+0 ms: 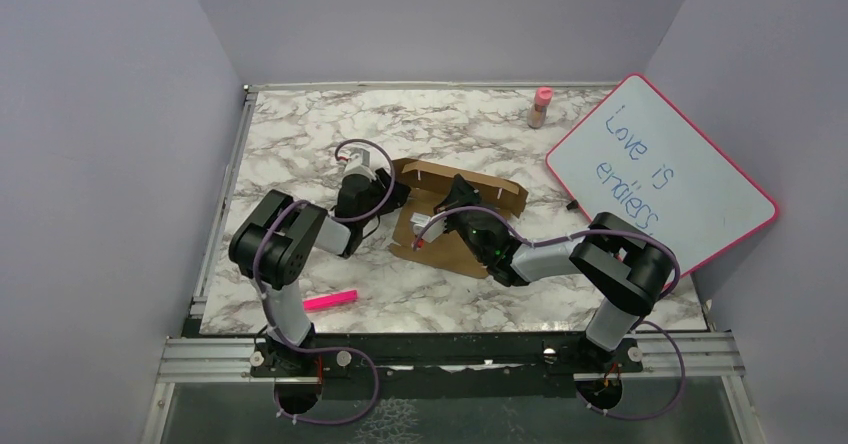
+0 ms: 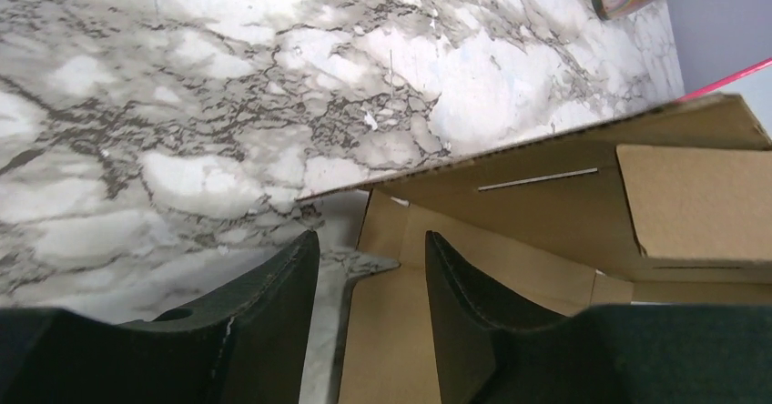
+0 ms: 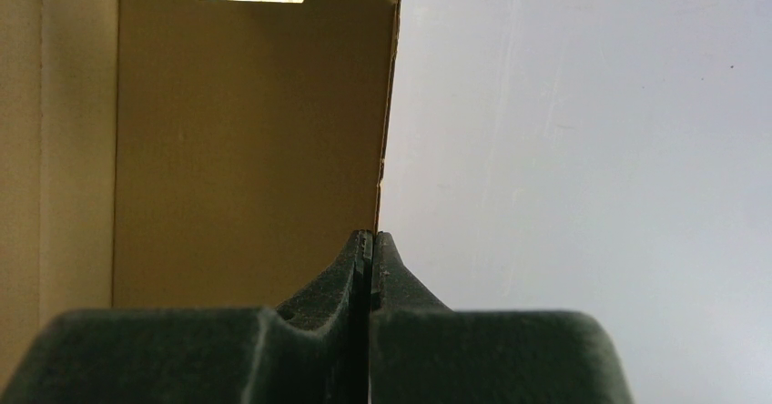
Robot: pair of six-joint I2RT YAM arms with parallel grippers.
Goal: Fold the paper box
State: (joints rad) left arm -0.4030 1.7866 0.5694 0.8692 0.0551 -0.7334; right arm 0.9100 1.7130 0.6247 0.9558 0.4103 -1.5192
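Paper box at middle of desk, partly folded, far wall raised. Left end effector open, jaws astride box's left edge, not clamped. Right end effector closed, fingers pressed together, tips at edge of upright cardboard wall; grip on wall unclear. Pink marker near desk's front-left corner.

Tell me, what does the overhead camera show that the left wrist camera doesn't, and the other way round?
Only the overhead view shows the right arm, the pink marker on the table's near side, and the writing on the whiteboard. Only the left wrist view shows the left fingers up close, standing apart with an edge of the paper box in the gap between them. Both show the paper box, the marble table and the pink bottle at the far edge.
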